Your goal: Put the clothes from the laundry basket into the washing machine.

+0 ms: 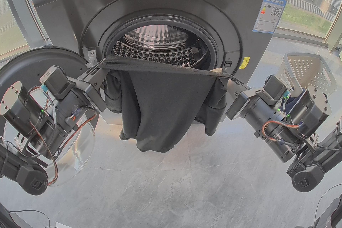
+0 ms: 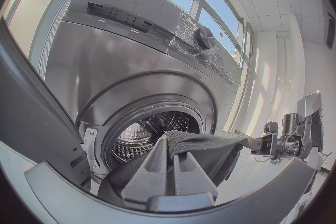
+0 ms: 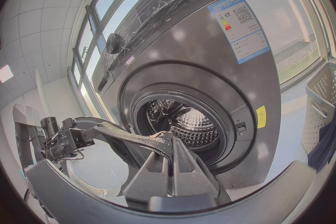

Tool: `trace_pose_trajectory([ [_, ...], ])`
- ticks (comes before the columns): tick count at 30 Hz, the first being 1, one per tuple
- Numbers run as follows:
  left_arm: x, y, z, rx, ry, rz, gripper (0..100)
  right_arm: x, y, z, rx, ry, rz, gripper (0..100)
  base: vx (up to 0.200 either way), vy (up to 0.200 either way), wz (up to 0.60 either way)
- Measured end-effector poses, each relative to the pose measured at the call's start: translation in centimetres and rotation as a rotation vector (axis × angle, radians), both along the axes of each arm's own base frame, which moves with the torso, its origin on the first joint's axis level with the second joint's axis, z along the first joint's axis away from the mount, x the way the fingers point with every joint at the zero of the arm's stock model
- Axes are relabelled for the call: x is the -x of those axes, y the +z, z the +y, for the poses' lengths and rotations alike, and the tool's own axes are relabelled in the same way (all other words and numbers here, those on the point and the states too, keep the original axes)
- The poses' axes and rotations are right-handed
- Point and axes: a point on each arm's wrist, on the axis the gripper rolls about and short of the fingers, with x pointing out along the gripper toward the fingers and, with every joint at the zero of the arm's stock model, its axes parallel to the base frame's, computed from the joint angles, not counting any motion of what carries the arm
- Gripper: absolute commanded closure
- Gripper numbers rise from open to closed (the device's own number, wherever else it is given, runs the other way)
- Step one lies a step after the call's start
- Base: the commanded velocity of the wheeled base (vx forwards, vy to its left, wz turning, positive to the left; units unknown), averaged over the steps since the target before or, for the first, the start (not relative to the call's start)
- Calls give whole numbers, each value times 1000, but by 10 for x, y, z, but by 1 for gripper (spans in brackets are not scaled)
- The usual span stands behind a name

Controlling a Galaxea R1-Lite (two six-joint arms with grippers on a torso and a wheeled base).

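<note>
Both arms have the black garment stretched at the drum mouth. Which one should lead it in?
Probably left. The right gripper and left gripper both clamp the garment at the drum rim.

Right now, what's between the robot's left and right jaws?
A dark garment, top edge pulled taut between them, hanging before the washing machine; the head view shows it.
</note>
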Motion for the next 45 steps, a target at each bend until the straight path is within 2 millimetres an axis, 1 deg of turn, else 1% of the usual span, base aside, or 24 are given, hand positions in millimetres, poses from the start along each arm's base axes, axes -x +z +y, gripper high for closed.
trace_pose_trajectory([
  [6, 3, -7, 1, -2, -1, 28, 100, -1, 5, 0, -13, -10, -13, 100, 0, 0, 0],
  [15, 4, -2, -1, 8, -5, 12, 100, 3, 12, -1, -26, -6, -35, 100, 0, 0, 0],
  [20, 11, -4, -11, 3, -51, 23, 100, 5, 11, 0, -22, 3, -33, 100, 0, 0, 0],
  [21, 13, -5, -16, 1, -69, 27, 100, 5, 11, 0, -21, 11, -32, 0, 0, 0, 0],
  [25, 15, -8, -28, -9, -116, 42, 100, 6, 7, 5, -9, 51, -27, 0, 0, 0, 0],
  [28, 11, -8, -38, -9, -137, 41, 100, 5, -4, 11, 22, 89, 0, 0, 0, 0, 0],
  [31, 4, -2, -45, 2, -145, 22, 100, 8, -24, 16, 74, 120, 56, 0, 0, 0, 0],
  [36, -10, 16, -56, 24, -148, -17, 100, 16, -71, 18, 203, 151, 198, 0, 0, 0, 0],
  [38, -13, 22, -59, 29, -149, -24, 100, 16, -87, 18, 243, 155, 244, 0, 0, 0, 0],
  [42, -15, 31, -60, 42, -150, -48, 100, 12, -107, 20, 288, 155, 296, 0, 0, 0, 0],
  [45, -14, 34, -61, 47, -153, -57, 100, 4, -115, 23, 296, 145, 311, 0, 0, 0, 0],
])
